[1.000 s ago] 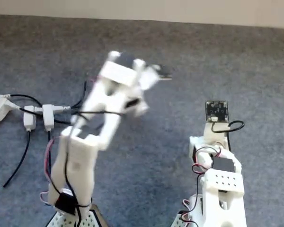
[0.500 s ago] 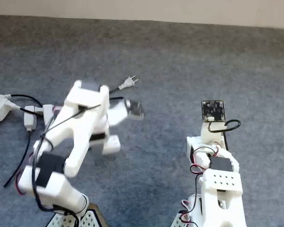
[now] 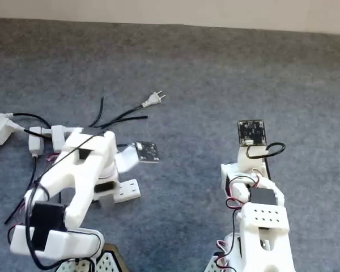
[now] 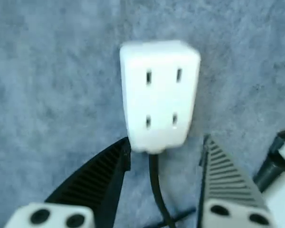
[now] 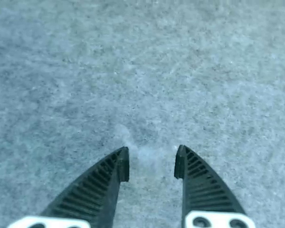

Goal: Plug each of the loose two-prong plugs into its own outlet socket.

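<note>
Shows left arm (image 3: 82, 170) pulled back, folded down to near left versus a second ago. Puts left gripper (image 4: 166, 142), open, either side of white two-socket plastic outlet block (image 4: 159, 95), cord end. Leaves white two-prong plug on black cord (image 3: 153, 100) loose on grey carpet (image 3: 215, 73), farther out. Keeps right gripper (image 5: 151, 152) open over carpet.

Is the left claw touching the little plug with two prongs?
Apart. In the high view the plug lies alone on the carpet, well away from the left arm; the left claw sits open by the white outlet.
</note>
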Controlling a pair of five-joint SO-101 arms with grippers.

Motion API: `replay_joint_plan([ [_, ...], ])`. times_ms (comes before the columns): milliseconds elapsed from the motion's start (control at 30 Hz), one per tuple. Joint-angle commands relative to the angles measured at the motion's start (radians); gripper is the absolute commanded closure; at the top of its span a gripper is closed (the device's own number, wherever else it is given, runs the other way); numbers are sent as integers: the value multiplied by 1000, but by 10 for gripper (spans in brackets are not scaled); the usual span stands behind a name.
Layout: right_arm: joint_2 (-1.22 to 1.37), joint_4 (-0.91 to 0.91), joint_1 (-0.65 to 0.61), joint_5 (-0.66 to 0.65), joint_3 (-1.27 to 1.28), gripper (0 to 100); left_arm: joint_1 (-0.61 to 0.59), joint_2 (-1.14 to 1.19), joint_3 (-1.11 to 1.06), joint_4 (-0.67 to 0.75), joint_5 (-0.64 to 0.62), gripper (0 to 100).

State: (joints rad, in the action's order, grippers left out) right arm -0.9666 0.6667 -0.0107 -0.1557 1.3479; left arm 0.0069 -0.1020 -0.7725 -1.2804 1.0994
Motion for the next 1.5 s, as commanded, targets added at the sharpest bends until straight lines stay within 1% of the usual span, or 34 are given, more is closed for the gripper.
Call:
replay_joint_plan([
  [0, -13, -19, -4, -14, -18, 835, -74, -114, 117, -147, 52, 726],
  [100, -13, -19, -8, -14, -18, 835, -90, -208, 186, -235, 58, 726],
  [200, -13, -19, -15, -14, -18, 835, -93, -294, 240, -244, 46, 729],
  [233, -13, -19, -15, -14, -18, 835, -108, -312, 269, -210, 8, 728],
  [333, -13, -19, -15, -14, -18, 835, -151, -309, 378, -21, -203, 726],
  [400, -13, -19, -15, -14, -18, 835, -151, -225, 456, 74, -308, 728],
  [500, -13, -19, -15, -14, -18, 835, -101, -19, 601, 161, -430, 729],
  [667, -13, -19, -15, -14, -18, 835, 1, 398, 967, 172, -456, 729],
  [833, -13, -19, -15, -14, -18, 835, 56, 763, 1371, 52, -466, 729],
  [1000, -13, -19, -15, -15, -18, 835, 53, 1086, 1773, -51, -468, 730],
  [1067, -13, -19, -15, -15, -18, 835, 42, 1199, 1929, -112, -468, 732],
  [1133, -13, -19, -15, -15, -18, 835, 42, 1290, 2071, -184, -468, 768],
  [1233, -13, -19, -30, -15, -18, 835, 51, 1394, 2282, -292, -465, 884],
  [1333, -13, -19, -41, -38, -16, 835, 65, 1457, 2436, -394, -463, 992],
  [1467, -13, -19, -41, -43, -16, 835, 85, 1466, 2431, -456, -425, 996],
])
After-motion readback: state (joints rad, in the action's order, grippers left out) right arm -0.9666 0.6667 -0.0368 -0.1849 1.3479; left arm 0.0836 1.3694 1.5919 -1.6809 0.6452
